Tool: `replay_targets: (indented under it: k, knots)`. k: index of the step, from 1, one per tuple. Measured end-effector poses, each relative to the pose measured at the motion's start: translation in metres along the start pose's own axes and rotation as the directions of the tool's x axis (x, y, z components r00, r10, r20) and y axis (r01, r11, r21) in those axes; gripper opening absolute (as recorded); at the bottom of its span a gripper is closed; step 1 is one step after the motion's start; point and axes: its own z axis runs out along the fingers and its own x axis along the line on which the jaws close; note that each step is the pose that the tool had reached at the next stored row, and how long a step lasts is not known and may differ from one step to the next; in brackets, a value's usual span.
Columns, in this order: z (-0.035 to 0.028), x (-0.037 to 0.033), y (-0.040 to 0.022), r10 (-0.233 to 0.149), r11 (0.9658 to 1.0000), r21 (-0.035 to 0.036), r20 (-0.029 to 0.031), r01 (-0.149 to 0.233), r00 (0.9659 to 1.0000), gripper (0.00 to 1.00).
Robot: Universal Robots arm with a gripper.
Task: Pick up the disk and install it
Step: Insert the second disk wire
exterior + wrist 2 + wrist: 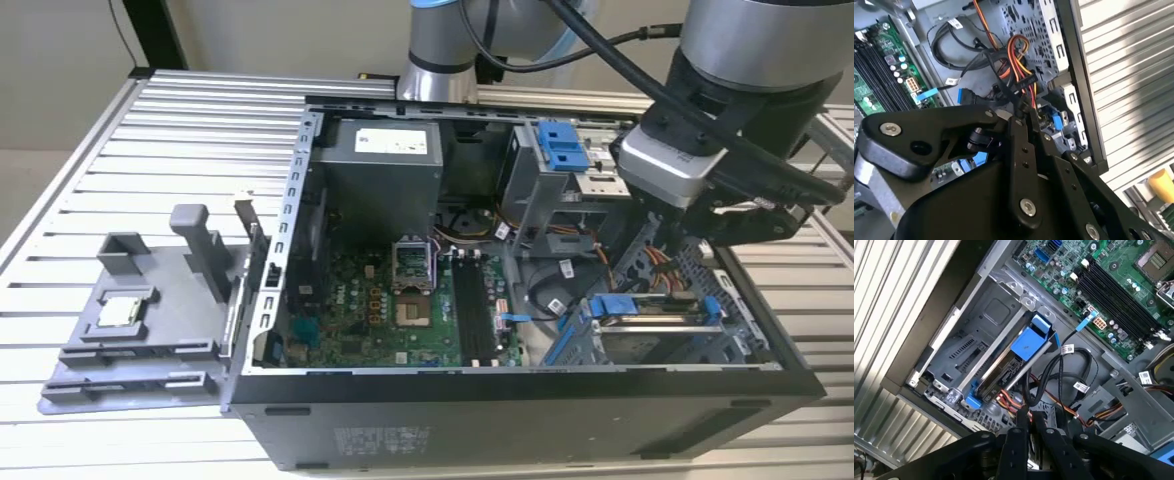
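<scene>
The claw (1026, 422) is matte black metal, built of flat linkage bars pinned with bright round screws, and its two slim fingers (1021, 145) meet at the tips with nothing between them: narrow and empty. In the exterior view it hangs from a silver and grey arm (747, 60) above the open computer case (534, 390), a black sheet-metal box with perforated grey inner walls.

The disk (1004, 372) lies just beyond the fingertips, slightly to one side, and apart from them. It is a flat silver-grey slab edged by a glossy blue plastic rail (1029, 342), and it sits seated in the grey stamped-metal bay (974, 335) in the case's corner. In the exterior view the disk (650, 310) rests below the claw (747, 225), low in the case.

Beside the fingertips runs a bundle of red, orange and yellow wires (1021, 55) with black cables (1074, 370) carrying small white tags; their print is too small to read. Farther from the claw lies the green motherboard (1094, 265), studded with black memory slots and round capacitors. A white label on the grey power supply (387, 145) cannot be read either. The case stands on a ribbed aluminium table (134, 170), where a grey plastic fixture (140, 320) holds a small square silver chip (120, 310).
</scene>
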Motion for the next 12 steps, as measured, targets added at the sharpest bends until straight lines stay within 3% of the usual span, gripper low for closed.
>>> replay_targets:
  k: [9,12]
  knots:
    - [0.001,0.0016,0.0015,0.092,0.9957,-0.0105,-0.0272,-0.092,0.9954,0.0]
    - [0.001,0.0021,0.0018,0.098,0.9951,-0.011,-0.0289,-0.098,0.9948,0.0]
